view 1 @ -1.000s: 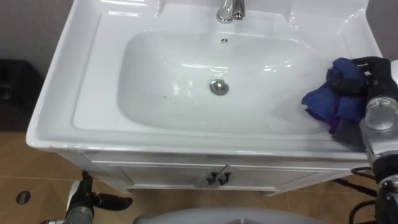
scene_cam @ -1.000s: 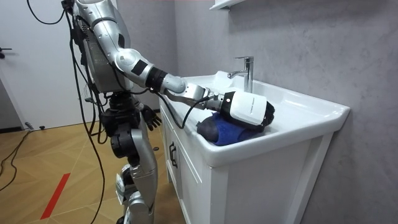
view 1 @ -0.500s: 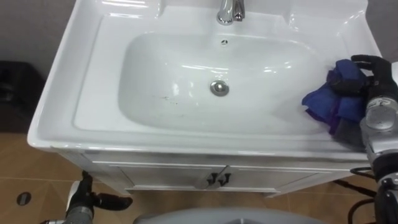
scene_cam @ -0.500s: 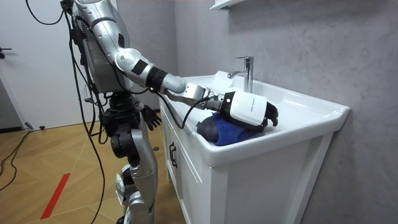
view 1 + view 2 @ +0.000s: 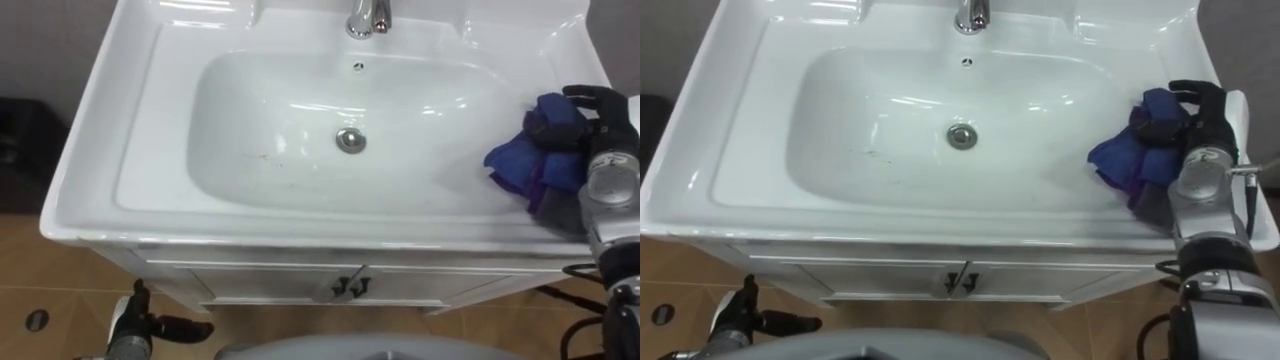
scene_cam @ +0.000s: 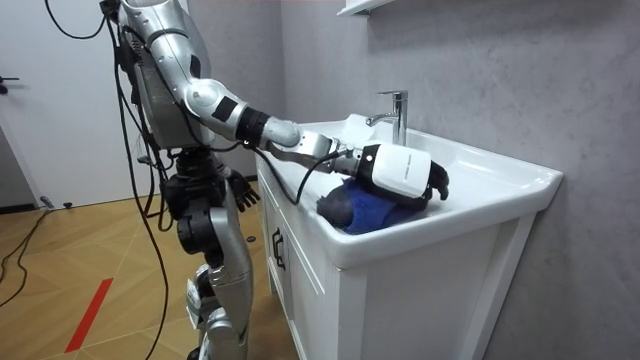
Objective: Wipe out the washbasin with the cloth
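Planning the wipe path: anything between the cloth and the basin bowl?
Nothing visible. The right hand lies on the blue cloth, fingers curled over it, at the basin's right edge. The bowl from there to the drain holds no objects; the faucet stands at the back rim, off that path.

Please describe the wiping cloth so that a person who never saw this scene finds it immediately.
Find the white basin, then its right rim. There a crumpled blue cloth lies under the robot's right hand. It is the only coloured, soft thing on the white surface.
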{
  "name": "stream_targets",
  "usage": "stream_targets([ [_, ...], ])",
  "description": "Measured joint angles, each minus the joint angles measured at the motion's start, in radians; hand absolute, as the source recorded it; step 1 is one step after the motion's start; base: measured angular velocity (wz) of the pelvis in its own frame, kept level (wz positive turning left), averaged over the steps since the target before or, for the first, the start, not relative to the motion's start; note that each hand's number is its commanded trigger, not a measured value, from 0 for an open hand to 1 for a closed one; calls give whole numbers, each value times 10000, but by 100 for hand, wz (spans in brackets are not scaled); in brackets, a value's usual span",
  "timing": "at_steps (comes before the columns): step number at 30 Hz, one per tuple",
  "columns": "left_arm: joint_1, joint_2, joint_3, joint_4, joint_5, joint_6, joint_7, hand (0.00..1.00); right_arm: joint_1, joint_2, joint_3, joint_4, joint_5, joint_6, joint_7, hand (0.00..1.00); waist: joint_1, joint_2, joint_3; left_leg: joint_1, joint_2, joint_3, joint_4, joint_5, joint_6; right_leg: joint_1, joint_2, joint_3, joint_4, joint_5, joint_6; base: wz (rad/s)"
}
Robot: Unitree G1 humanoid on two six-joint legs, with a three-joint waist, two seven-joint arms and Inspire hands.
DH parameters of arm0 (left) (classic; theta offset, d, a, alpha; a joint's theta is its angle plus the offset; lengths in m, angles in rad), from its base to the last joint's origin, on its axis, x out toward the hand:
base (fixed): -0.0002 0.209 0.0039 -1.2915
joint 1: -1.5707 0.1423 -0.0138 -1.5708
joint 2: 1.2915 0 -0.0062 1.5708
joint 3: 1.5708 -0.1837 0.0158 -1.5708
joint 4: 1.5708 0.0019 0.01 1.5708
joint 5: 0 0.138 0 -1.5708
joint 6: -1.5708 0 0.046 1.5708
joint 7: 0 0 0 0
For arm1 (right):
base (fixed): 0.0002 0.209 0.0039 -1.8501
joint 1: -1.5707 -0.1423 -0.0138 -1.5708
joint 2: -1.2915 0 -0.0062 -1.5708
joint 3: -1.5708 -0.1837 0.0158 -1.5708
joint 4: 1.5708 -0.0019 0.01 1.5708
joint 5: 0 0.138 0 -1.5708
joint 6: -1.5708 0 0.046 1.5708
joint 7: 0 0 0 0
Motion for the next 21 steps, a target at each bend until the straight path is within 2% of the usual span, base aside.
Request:
stream_targets([
  [2, 13, -26, 27, -80, 11, 3, 1, 0, 13, -3, -16, -863, -660, 158, -43, 0, -33, 30, -9, -130, -5, 75, 18, 12, -3, -313, 9, 91, 164, -3, -10, -14],
  [7, 85, -64, 79, -33, 13, -3, 66, 0, 109, -1, -51, -3158, -2216, 198, -470, 0, -44, 85, -2, -131, 3, 255, 42, 19, -16, -377, 54, 301, 147, -15, -28, -13],
  [11, 40, -124, 211, 48, 13, -36, 60, 0, 252, -2, -71, -5089, -4069, -109, -1127, 0, -50, 44, 1, -138, 11, 275, 47, 19, -17, -385, 48, 303, 147, -16, -30, 0],
  [16, -185, -148, 198, 616, -39, -159, 41, 0, 395, -7, -64, -5935, -4870, -240, -1795, 0, -36, 13, -5, -116, 12, 259, 43, 18, -19, -351, 48, 293, 146, -14, -34, 1],
  [21, -193, -273, 196, 623, -39, -158, -11, 0, 682, -9, -65, -6118, -5074, -251, -2025, 0, -85, -24, 2, -126, 34, 246, -6, 13, -25, -343, 78, 276, 154, 0, -55, 0],
])
